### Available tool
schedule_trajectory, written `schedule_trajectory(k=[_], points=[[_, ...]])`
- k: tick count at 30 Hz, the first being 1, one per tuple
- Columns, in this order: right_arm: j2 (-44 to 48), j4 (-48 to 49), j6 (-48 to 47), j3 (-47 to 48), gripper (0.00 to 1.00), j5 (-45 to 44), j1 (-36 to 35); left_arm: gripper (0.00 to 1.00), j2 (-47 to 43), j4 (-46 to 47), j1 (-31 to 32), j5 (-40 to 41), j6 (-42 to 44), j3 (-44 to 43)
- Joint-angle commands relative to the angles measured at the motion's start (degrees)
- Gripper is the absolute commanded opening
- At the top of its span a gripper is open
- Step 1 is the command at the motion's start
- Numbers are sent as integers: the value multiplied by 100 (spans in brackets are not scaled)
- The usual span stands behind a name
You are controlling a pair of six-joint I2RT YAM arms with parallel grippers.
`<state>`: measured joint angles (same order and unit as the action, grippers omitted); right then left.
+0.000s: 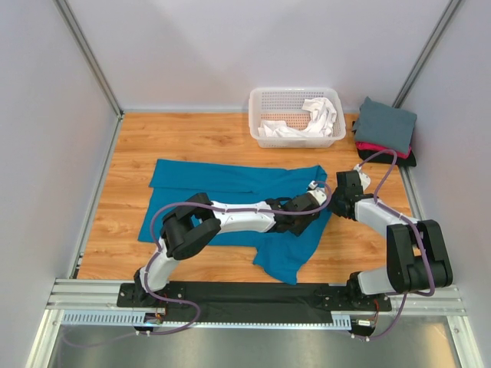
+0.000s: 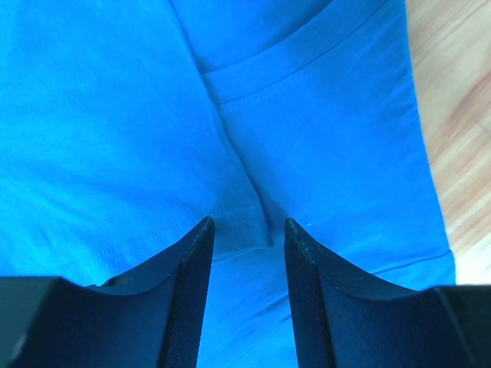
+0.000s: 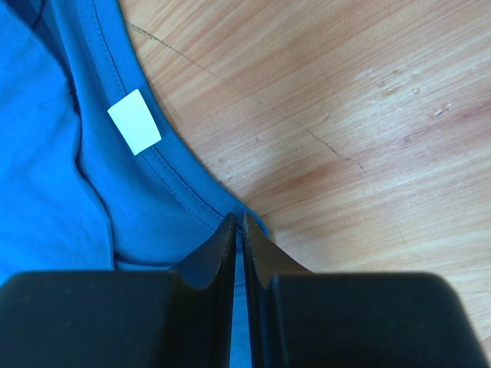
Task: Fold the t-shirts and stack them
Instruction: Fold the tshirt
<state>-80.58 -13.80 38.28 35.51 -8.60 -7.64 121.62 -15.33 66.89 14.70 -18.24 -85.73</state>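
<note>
Right pincer [image 3: 238, 220] low on teal t-shirt [image 3: 46, 176]

A white plastic lattice basket [image 1: 295, 142] is set at the far edge of a wooden tabletop [image 1: 199, 138] — right of centre. The tabletop is enclosed by pale grey walls [image 1: 46, 115], and an aluminium rail [image 1: 84, 295] is fixed along its near edge.
</note>
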Motion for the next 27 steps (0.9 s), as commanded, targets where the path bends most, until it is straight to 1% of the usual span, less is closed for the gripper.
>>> schedule_trajectory(k=[1, 2, 5, 6, 8, 9, 10, 12, 13, 14, 27], points=[[-55, -17, -49, -114, 8, -72, 61, 47, 72, -49, 61, 130, 127, -224], [-55, -17, -49, -123, 8, -72, 61, 47, 81, -49, 61, 121, 119, -224], [-72, -8, -58, -123, 8, -63, 78, 39, 98, -40, 61, 86, 119, -224], [-64, 0, -58, -123, 8, -54, 78, 34, 90, -40, 52, 86, 128, -224], [-81, 0, -58, -123, 8, -63, 87, 30, 55, -31, 52, 94, 119, -207], [-81, 18, -58, -123, 8, -45, 87, 24, 28, -40, 52, 95, 128, -198], [-81, 18, -58, -123, 8, -45, 96, 21, -33, -31, 52, 103, 110, -181], [-99, 18, -66, -114, 8, -45, 96, 5, -103, -22, 52, 103, 110, -128], [-116, 18, -67, -97, 8, -37, 105, 1, -182, -14, 52, 129, 101, -110], [-116, 9, -58, -97, 8, -45, 96, 0, -209, -5, 61, 130, 119, -58], [-125, -8, -49, -96, 8, -54, 105, 0, -824, 57, 52, 112, 374, 250]])
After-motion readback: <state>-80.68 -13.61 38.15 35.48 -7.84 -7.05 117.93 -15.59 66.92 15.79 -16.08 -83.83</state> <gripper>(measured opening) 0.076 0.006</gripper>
